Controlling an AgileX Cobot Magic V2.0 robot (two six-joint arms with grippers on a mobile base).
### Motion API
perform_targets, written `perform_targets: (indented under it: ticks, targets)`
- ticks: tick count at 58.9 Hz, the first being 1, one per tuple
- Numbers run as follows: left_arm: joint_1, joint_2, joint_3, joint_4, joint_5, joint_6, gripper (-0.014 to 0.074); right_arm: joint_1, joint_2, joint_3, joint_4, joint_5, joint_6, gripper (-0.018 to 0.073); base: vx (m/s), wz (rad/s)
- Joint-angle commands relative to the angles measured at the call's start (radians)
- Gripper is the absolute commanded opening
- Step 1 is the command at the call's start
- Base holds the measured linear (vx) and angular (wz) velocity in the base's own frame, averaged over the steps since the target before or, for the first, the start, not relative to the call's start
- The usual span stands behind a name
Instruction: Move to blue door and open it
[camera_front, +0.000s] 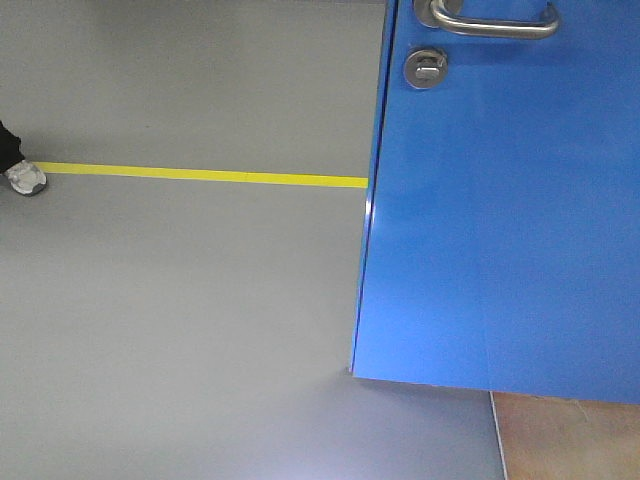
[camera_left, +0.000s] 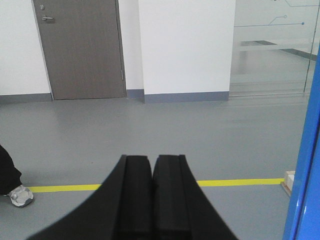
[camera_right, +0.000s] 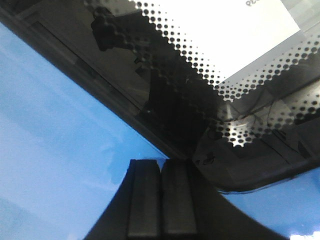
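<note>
The blue door (camera_front: 500, 220) is cropped above its lever handle (camera_front: 495, 20); a shoe (camera_front: 25, 178), perhaps a bystander's, is cut off.

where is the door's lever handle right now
In the front-facing view the silver lever handle sits at the top right, on the blue door, directly above the round thumb-turn lock and near the door's left edge.

The left gripper (camera_left: 152, 172) points level and forward, its two black fingers (camera_left: 137, 195) pressed together with nothing between them. The right gripper (camera_right: 161, 175) is tilted, its fingers (camera_right: 144, 200) likewise closed against each other and empty. Neither arm shows in the front view.
</note>
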Motion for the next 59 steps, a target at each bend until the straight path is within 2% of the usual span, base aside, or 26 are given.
perform_targets:
  ticks: [1, 18, 26, 30, 31, 37, 47, 59]
  targets:
    - [0.001, -0.014, -0.027, -0.002, -0.084, -0.007, 0.0073, 0.0, -0.047, -0.023, 0.041, -0.06, -0.012, -0.0001, 0.0, 0.0]
    - [0.001, -0.014, -0.027, -0.002, -0.084, -0.007, 0.0073, 0.001, -0.029, -0.023, 0.041, -0.058, -0.012, -0.0001, 0.0, 0.0]
    - [0.001, -0.014, -0.027, -0.002, -0.084, -0.007, 0.0073, 0.002, -0.039, -0.02, -0.049, -0.058, -0.012, -0.0001, 0.0, 0.0]
    - [0.001, -0.014, -0.027, -0.002, -0.084, -0.007, 0.0073, 0.002, -0.053, -0.02, -0.113, -0.057, -0.012, -0.0001, 0.0, 0.0]
    - [0.001, -0.014, -0.027, -0.002, -0.084, -0.007, 0.0073, 0.002, -0.064, -0.02, -0.154, -0.057, -0.012, -0.0001, 0.0, 0.0]
    - [0.001, -0.014, -0.027, -0.002, -0.084, -0.007, 0.0073, 0.002, -0.09, -0.02, -0.225, -0.054, -0.012, -0.0001, 0.0, 0.0]
    - [0.001, -0.014, -0.027, -0.002, -0.084, -0.007, 0.0073, 0.017, -0.143, -0.02, -0.255, -0.032, -0.012, -0.0001, 0.0, 0.0]
    - [0.001, -0.014, -0.027, -0.002, -0.084, -0.007, 0.0073, 0.071, -0.198, -0.02, -0.304, -0.028, -0.012, -0.0001, 0.0, 0.0]
